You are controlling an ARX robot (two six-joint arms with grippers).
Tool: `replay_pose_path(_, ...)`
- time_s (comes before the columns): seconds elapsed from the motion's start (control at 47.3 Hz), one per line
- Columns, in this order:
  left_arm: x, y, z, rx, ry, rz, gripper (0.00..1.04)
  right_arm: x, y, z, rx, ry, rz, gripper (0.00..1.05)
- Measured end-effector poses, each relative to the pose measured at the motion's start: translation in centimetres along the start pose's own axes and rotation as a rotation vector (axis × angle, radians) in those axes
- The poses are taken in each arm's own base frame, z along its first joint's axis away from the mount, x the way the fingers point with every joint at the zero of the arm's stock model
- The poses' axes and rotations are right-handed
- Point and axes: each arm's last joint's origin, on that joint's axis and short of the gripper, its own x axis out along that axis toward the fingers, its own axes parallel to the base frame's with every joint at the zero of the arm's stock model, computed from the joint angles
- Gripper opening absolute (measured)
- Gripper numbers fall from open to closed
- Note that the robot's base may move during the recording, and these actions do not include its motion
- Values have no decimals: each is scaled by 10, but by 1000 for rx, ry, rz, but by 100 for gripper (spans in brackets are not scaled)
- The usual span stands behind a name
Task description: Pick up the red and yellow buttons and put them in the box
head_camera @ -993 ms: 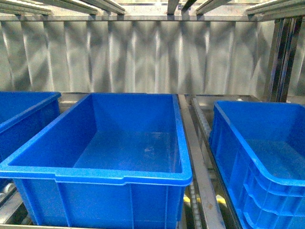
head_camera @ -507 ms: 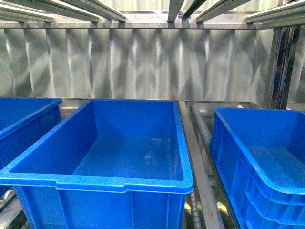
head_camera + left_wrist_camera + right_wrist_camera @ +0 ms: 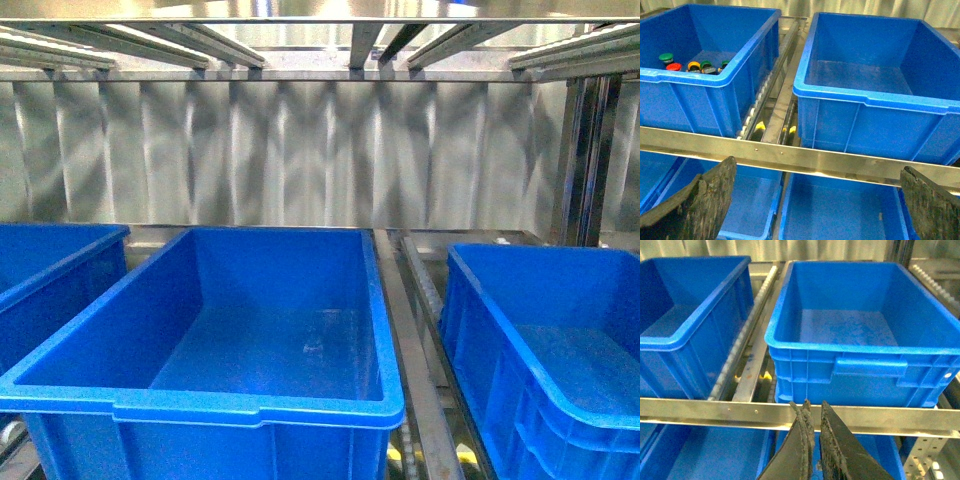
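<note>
The left gripper [image 3: 817, 167] stands wide open. Its two fingers [image 3: 700, 205] show only at the opposite lower corners of the left wrist view, well apart, each a dark, worn, rough-surfaced pad tapering to a blunt tip. The space between them is open.

The right gripper [image 3: 813, 404] has its fingers [image 3: 840, 452] drawn together, with only a thin slit left between the tips. They rise side by side from the lower edge of the right wrist view to narrow points, dark and scuffed like the left pair. Both wrists are angled forward and slightly downward.
</note>
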Motion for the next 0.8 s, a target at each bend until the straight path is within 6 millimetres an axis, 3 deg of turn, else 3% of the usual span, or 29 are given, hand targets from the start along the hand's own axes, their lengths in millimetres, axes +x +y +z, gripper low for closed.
replay_pose_path(0.38,0,0,0,0,0,0,97,-1,0,1,-1,-11,0,4)
replay_pose_path(0.444,0,0,0,0,0,0,97,-1,0,1,-1,-11,0,19)
replay_pose_path(0.803,0,0,0,0,1,0,97,-1,0,1,-1,-11,0,74)
